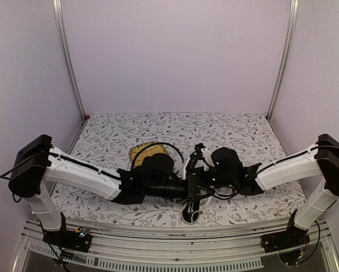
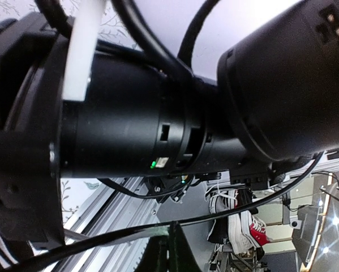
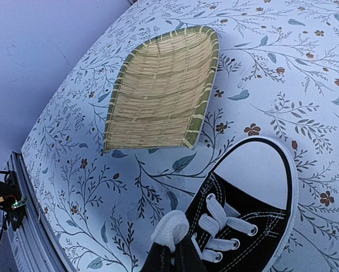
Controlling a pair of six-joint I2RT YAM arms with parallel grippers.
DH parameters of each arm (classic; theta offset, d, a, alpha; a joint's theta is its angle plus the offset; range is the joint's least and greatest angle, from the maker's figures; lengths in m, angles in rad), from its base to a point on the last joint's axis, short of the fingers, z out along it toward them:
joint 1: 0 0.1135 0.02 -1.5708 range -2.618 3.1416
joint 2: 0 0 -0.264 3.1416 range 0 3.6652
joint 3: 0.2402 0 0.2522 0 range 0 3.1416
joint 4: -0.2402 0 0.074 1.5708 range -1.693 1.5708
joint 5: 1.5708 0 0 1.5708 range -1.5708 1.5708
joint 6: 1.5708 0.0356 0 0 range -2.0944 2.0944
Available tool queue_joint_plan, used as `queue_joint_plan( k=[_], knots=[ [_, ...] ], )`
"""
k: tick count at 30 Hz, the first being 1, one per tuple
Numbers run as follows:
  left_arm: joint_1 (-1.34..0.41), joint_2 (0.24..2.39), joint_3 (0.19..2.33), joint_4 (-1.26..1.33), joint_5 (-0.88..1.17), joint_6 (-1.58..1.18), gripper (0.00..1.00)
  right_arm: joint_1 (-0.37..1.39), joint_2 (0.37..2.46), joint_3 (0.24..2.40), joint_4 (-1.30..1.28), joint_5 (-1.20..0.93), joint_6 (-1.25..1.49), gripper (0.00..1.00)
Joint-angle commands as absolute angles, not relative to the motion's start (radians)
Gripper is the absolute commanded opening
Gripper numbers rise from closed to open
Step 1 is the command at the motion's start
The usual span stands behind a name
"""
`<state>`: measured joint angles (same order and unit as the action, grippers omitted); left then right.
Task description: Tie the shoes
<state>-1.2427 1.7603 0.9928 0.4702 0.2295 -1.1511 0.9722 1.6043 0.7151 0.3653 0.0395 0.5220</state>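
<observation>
Only the right wrist camera showed the right gripper (image 3: 172, 259) pinching a lace (image 3: 170, 228) of the sneaker (image 3: 258, 224); the left gripper (image 2: 168, 252) was clenched.

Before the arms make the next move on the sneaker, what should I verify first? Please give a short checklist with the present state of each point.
1. Right gripper holds the lace: ok, a white bunch sits pinched at its tips.
2. Left gripper holds something: cannot tell, the other arm fills its view.
3. Sneaker rests sole-down on the table: ok.
4. Knot or bow formed: cannot tell, only the lower crossed rows show.
5. Woven tray apart from the sneaker: ok, it lies beyond the toe without touching.
</observation>
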Motion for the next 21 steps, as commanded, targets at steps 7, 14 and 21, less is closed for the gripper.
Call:
queue_joint_plan(
  k=[7, 14, 21],
  knots=[
    [-1.288, 1.871, 1.047, 0.650, 0.180, -1.197, 0.00, 0.968, 1.597, 0.750, 0.383, 0.066, 0.511, 0.02],
    [-1.285, 1.853, 1.021, 0.455, 0.066, -1.094, 0.00, 0.969, 1.585, 0.737, 0.384, 0.051, 0.517, 0.02],
    [-1.285, 1.844, 0.990, 0.267, -0.047, -1.026, 0.00, 0.969, 1.567, 0.734, 0.379, 0.026, 0.518, 0.02]
  ],
)
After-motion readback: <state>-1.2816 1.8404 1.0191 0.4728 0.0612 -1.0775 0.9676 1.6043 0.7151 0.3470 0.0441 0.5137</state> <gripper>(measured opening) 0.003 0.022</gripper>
